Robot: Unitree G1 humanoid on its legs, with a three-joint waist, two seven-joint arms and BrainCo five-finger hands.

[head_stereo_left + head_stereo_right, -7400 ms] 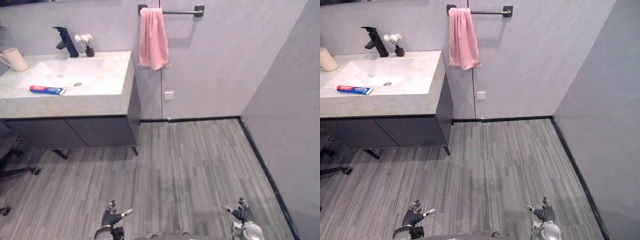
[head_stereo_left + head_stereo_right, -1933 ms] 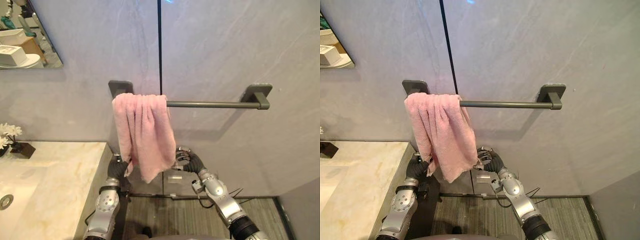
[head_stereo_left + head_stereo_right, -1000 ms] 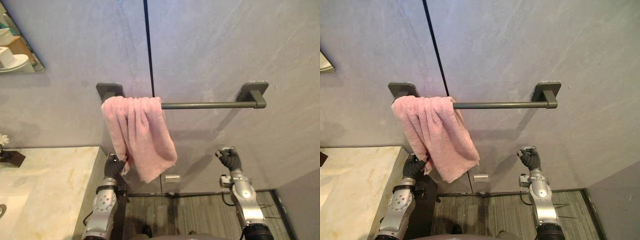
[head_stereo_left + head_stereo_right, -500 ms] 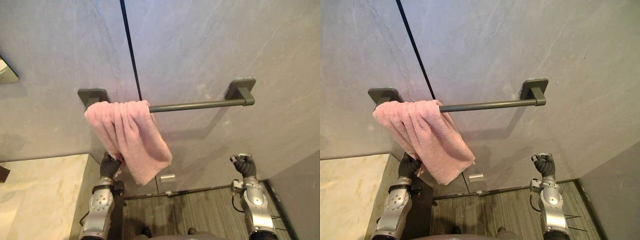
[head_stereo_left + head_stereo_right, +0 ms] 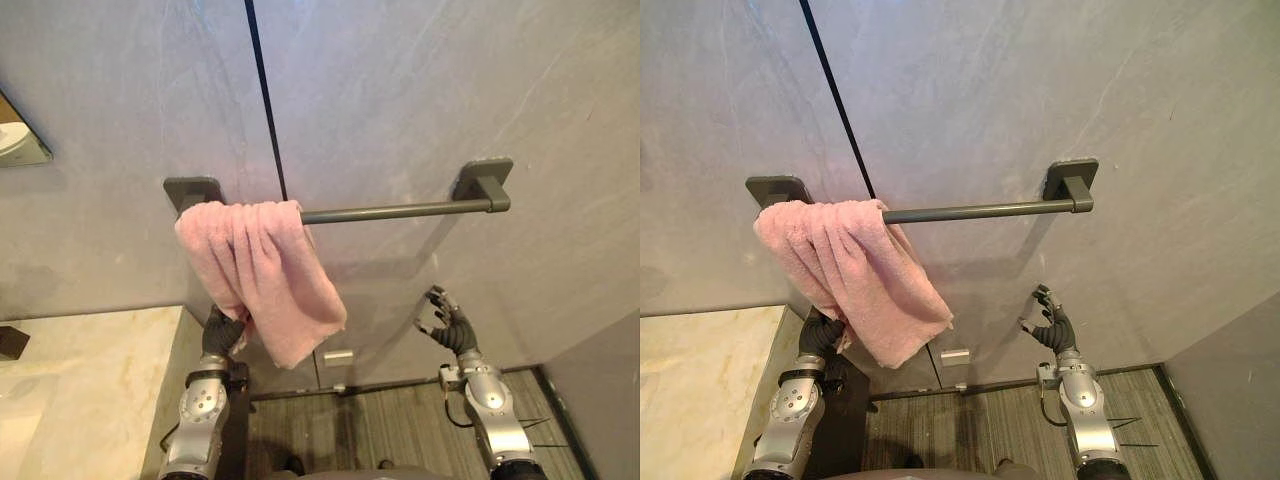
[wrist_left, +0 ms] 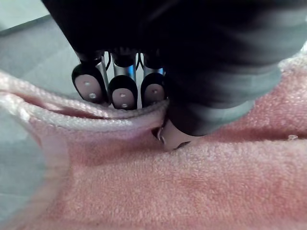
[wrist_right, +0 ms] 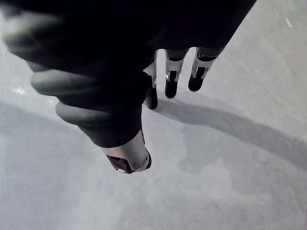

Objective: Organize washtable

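Item: pink towel [image 5: 262, 275], bunched in folds at one end of the towel bar [image 5: 400, 212]; it hangs directly above the left hand, and its lower edge reaches down into that hand.

Left hand [image 5: 222, 332]: raised under the towel. In the left wrist view its fingertips [image 6: 122, 91] and thumb are closed on a fold of the hem, so the cloth is pinched, not just touched.

Reason for hold: judged to be a grip for drawing the crumpled towel out along the bar or straightening it. The hem is the only part low enough to take hold of.

Right hand [image 5: 445, 322]: lifted near the wall [image 7: 230, 158] with fingers spread and relaxed, holding nothing. It is well apart from the towel, on the far side from the left hand and below the bare stretch of bar.

Reason for position: probably waiting to take the towel's free side once it is spread. The bare bar above this hand is the room the cloth would move into.

Washtable top [image 5: 90, 370]: pale stone surface just beside the left forearm, on its outer side; the towel hangs off past its edge.

Risk: a pull on the hem alone may drag the towel off the bar instead of opening it.
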